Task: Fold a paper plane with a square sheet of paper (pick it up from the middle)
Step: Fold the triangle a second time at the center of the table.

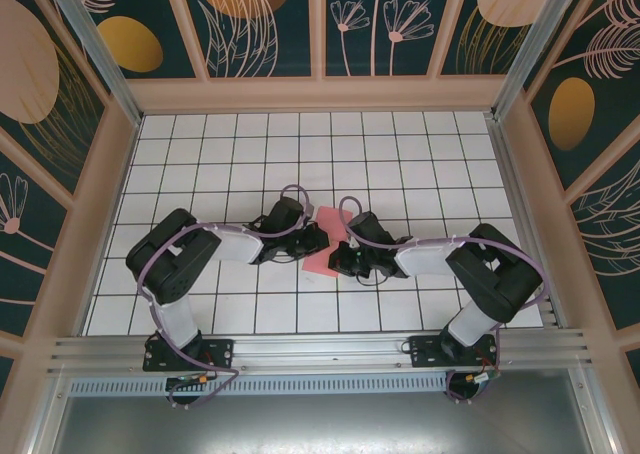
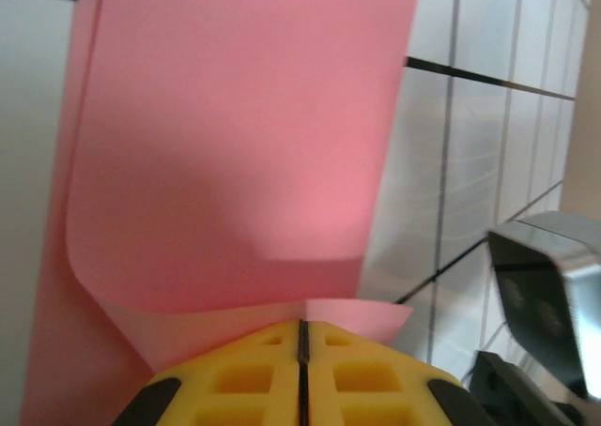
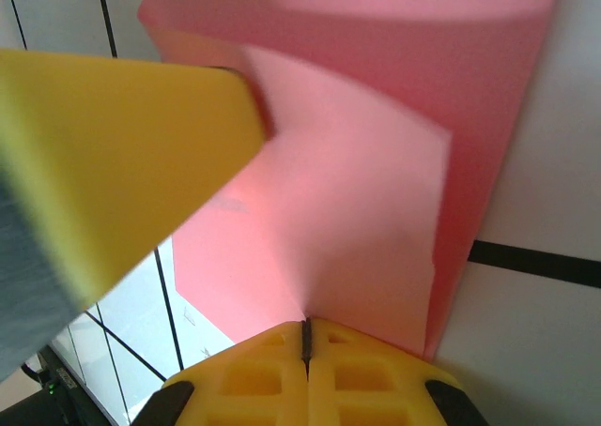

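Observation:
The square sheet of paper [image 1: 322, 246] is pink-red and lies partly folded on the white grid table, between both grippers. In the left wrist view the sheet of paper [image 2: 235, 144] curls over itself, and its near edge runs into the seam of my left gripper [image 2: 302, 325], whose yellow jaws are shut on it. In the right wrist view a lifted flap of the paper [image 3: 357, 210] narrows into my right gripper [image 3: 304, 325], also shut on it. The left gripper's yellow finger [image 3: 113, 163] reaches in from the left and touches the paper. From above, the left gripper [image 1: 312, 242] and right gripper [image 1: 343, 258] meet at the sheet.
The white tiled table [image 1: 300, 164] with black grid lines stretches toward the back wall and is bounded by beige-framed dark teal side walls. Part of the right arm's dark and silver body [image 2: 545, 304] sits close at the right of the left wrist view.

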